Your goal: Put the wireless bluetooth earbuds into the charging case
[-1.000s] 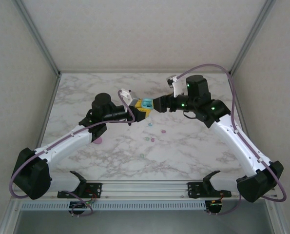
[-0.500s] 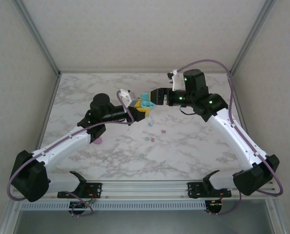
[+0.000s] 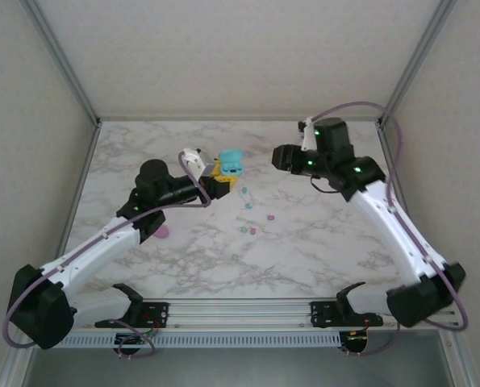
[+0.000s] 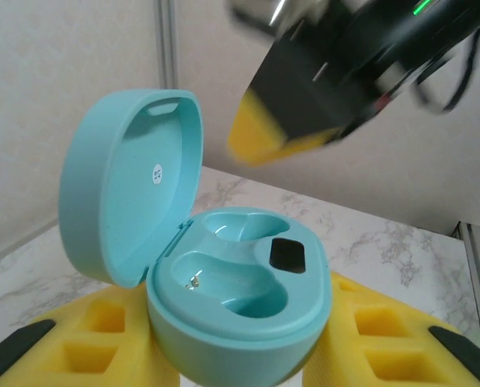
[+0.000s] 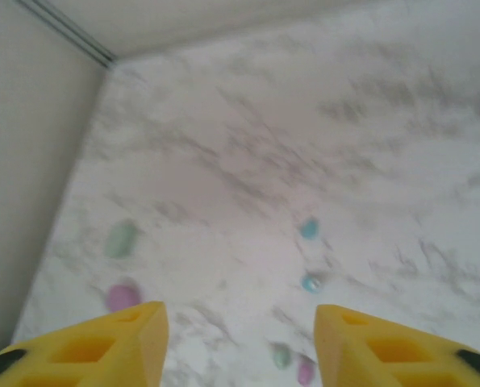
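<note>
My left gripper [image 3: 221, 174] is shut on a cyan charging case [image 3: 230, 161], held above the table's back middle. In the left wrist view the case [image 4: 240, 298] sits between the yellow fingers [image 4: 385, 334] with its lid [image 4: 135, 185] swung up and both wells empty. My right gripper [image 3: 278, 156] hangs open to the right of the case, apart from it, with nothing between its fingers [image 5: 110, 347]. Several tiny earbuds lie loose on the marble, among them cyan ones [image 5: 308, 228] [image 5: 310, 283], a mint one [image 5: 281, 355] and a pink one [image 5: 306, 371].
A pink oval case [image 3: 162, 232] lies partly under the left arm, and in the right wrist view a mint oval case [image 5: 121, 239] lies beside the pink case [image 5: 123, 297]. More buds are scattered mid-table [image 3: 271, 216] [image 3: 235, 258]. Walls enclose the marble table [image 3: 328, 242] on three sides.
The right gripper, which was at the case's lid, has pulled away to the right. The left arm has shifted left with the case, whose lid now stands open.
</note>
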You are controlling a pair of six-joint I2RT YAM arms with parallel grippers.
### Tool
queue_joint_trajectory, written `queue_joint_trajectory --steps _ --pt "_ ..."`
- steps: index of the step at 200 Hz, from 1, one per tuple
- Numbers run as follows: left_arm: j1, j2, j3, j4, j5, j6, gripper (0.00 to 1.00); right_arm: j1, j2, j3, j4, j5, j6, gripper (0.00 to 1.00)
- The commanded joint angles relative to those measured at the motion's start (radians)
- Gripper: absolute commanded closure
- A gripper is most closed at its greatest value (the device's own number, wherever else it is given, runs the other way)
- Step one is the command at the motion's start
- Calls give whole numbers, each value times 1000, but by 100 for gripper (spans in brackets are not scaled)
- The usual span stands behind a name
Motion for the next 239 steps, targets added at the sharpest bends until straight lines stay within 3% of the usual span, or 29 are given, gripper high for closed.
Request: queue_joint_trajectory --steps 1,40,113,145,188,239 --pt "11 -73 -22 1 -39 -14 73 -5 159 -15 -74 -43 -34 54" --pt "14 -173 -49 -77 -79 2 72 26 451 90 -137 -69 -77 58" --pt "14 -251 -27 -177 -94 29 71 99 735 326 -221 -27 -208 63" --pt "14 -261 -24 -181 -94 25 71 117 795 364 -238 -67 -257 69" --pt "15 -258 -10 -188 -89 23 71 137 815 367 -235 -81 -275 69" --pt "13 -258 -7 -191 -87 14 71 147 786 343 -219 -22 -290 71"
